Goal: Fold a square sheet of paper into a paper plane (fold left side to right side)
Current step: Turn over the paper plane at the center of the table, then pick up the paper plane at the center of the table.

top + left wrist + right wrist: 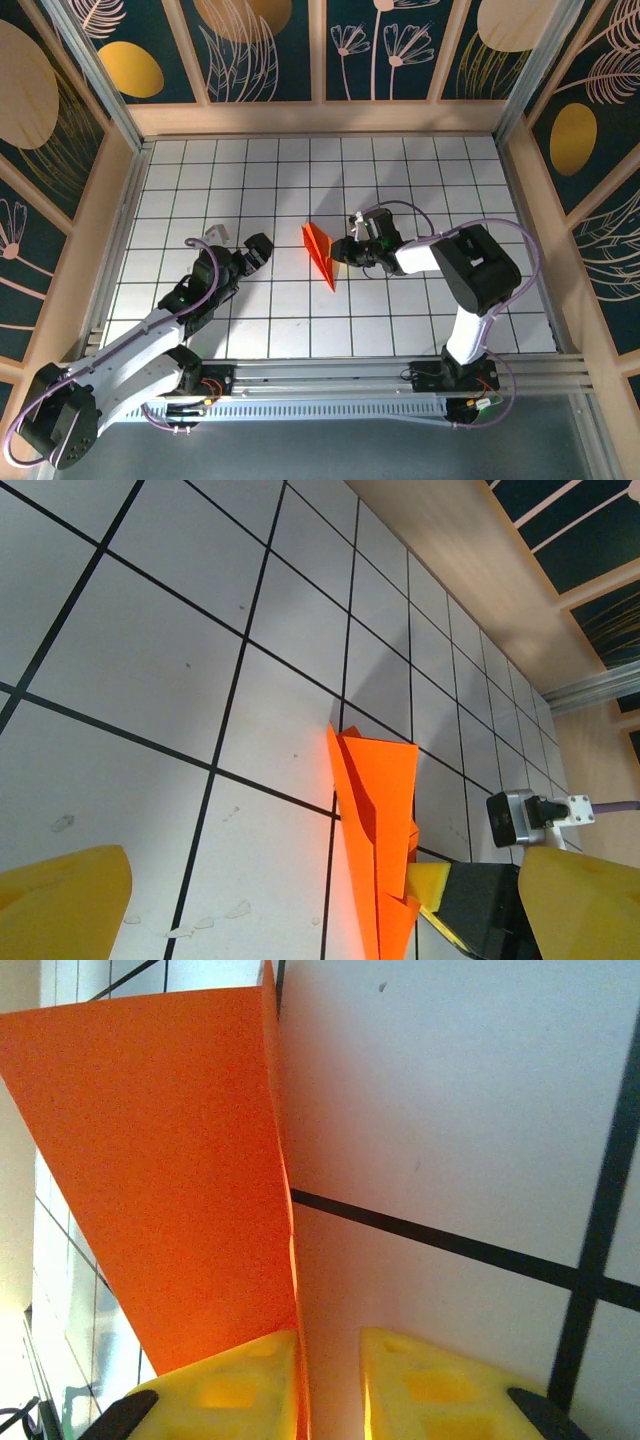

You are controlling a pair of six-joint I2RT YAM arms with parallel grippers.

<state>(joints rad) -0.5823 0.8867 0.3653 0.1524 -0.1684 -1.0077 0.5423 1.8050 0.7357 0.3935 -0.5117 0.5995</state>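
Between your right jaws, a narrow slit apart, stands the creased edge of the paper plane (pixel 170 1160). The crease lies close against the inner face of one yellow pad (pixel 230 1395). A strip of white tabletop (pixel 450 1110) shows between it and the other pad (pixel 440 1390). You cannot tell from these views whether either pad presses the paper. Left of the crease, one orange wing spreads broad and smooth across the right wrist view.

From above, the right jaws meet the plane from its right side, about halfway along its length. Your right arm (pixel 470 265) reaches in from the right. The plane sits near the middle of the gridded tabletop. Its sharp tip points toward the near edge and slants a little right, and its blunt end faces the far wall (pixel 320 118).

Your left jaws stand wide apart, their yellow fingers (pixel 60 900) at the two lower corners of the left wrist view, over white tiles. They hang left of the plane and apart from it. Your left arm (pixel 150 340) stretches in from the near left corner. From that side the plane shows its layered folds, with a yellow pad of the right jaws at its right edge.
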